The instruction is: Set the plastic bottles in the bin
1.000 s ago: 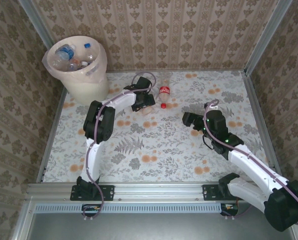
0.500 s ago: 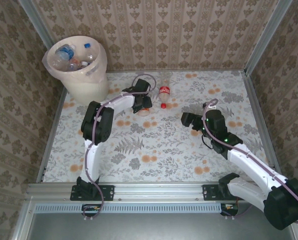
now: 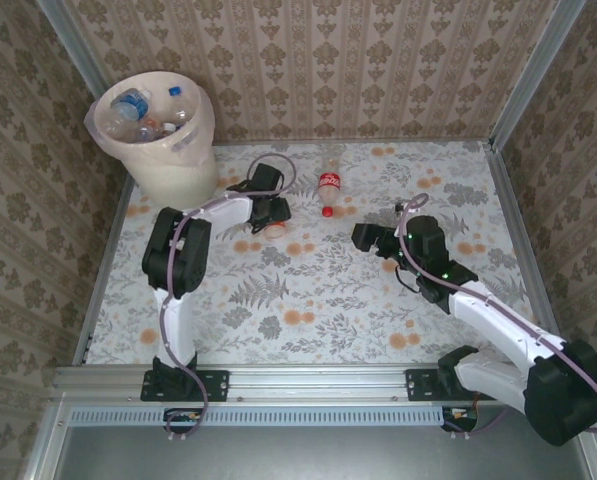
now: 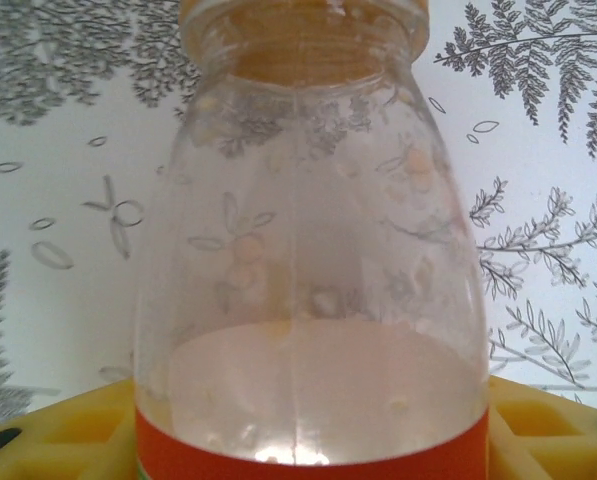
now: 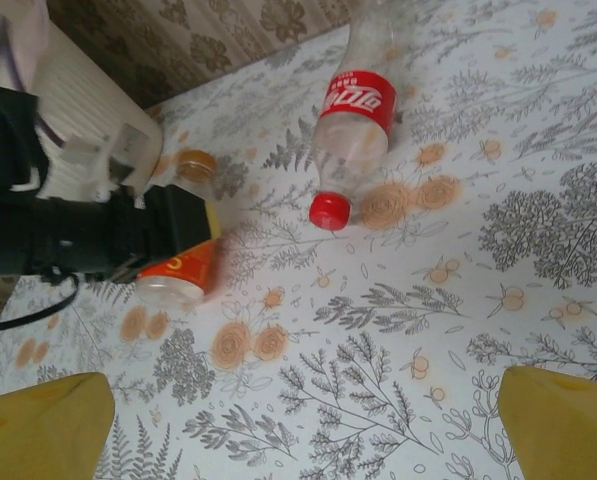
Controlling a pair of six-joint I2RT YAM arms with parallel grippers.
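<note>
Our left gripper [image 3: 272, 221] is pinching the orange-labelled bottle [image 4: 308, 250] by its body, so the grasp looks done. We judge the next move to be a lift and a swing to the bin [image 3: 173, 175], near on its far left, releasing above the rim. Our right gripper [image 3: 362, 238] is spread wide and empty, with the red-labelled bottle [image 3: 328, 186] lying on the surface [image 3: 328, 290] between the two grippers; we count two bottles outside the one bin and at least three inside.

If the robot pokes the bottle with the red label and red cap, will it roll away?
Probably. The red-label bottle lies on its side on the table and its body is round, so a sideways nudge should roll it. It looks empty, so likely light. Its clear walls may squash when squeezed.
</note>
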